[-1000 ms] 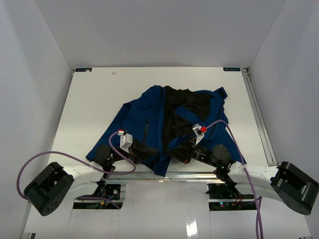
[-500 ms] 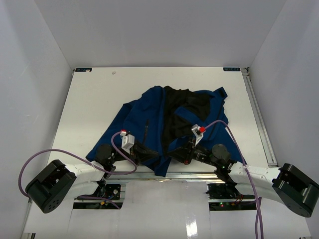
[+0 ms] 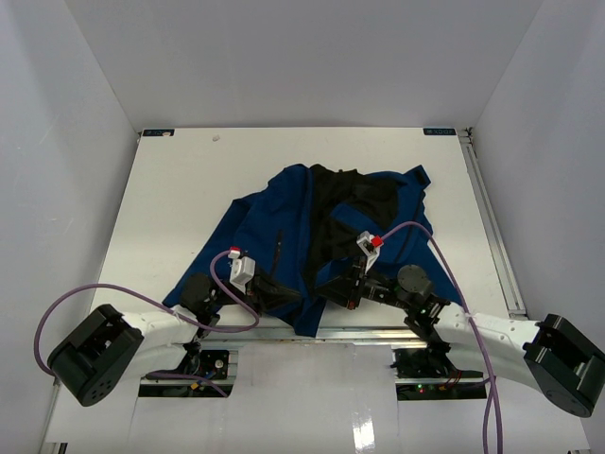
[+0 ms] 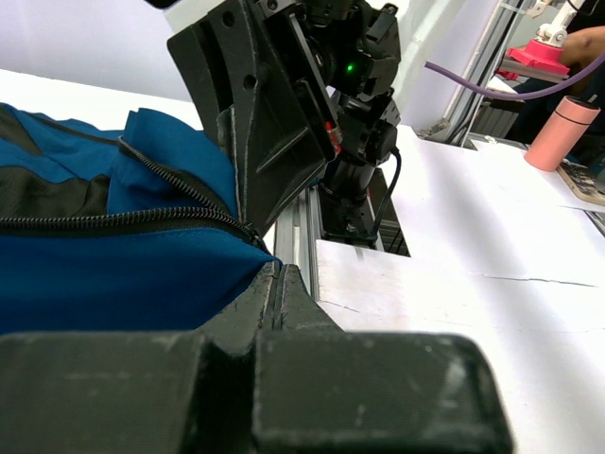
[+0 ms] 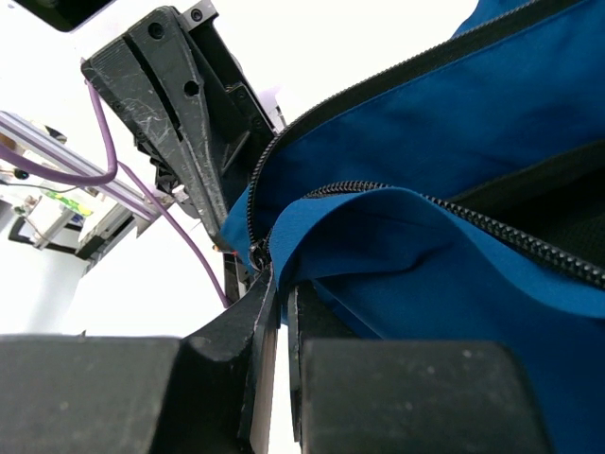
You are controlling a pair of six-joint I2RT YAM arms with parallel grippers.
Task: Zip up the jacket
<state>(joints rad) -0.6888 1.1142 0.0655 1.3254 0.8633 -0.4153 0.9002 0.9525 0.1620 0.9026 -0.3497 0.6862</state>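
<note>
The jacket (image 3: 274, 232) lay spread on the white table (image 3: 170, 189), a little right of centre, its front open so the black lining showed down the middle. Its hem hung at the near table edge, just above the arm bases. The collar end pointed toward the far wall. Bare table ran wide on the left and along the far side. On the right there was a narrower strip between the sleeve and the metal rail (image 3: 492, 227) along that edge. White walls closed in the table on three sides.

The zipper (image 4: 113, 220) was undone, and its two rows of black teeth came together toward the hem.

Both pincers met at the middle of the hem, near each other. The left gripper (image 4: 280, 270) had its jaws pressed fully together, the tips touching the blue hem corner where one tooth row ended. Whether cloth was caught between them could not be told. The right gripper (image 5: 274, 284) had its jaws narrowed to a thin slit, with a fold of blue fabric pinched in it beside the bottom end of the other tooth row.

Purple cables (image 3: 95, 293) looped from each wrist back over the near edge.
</note>
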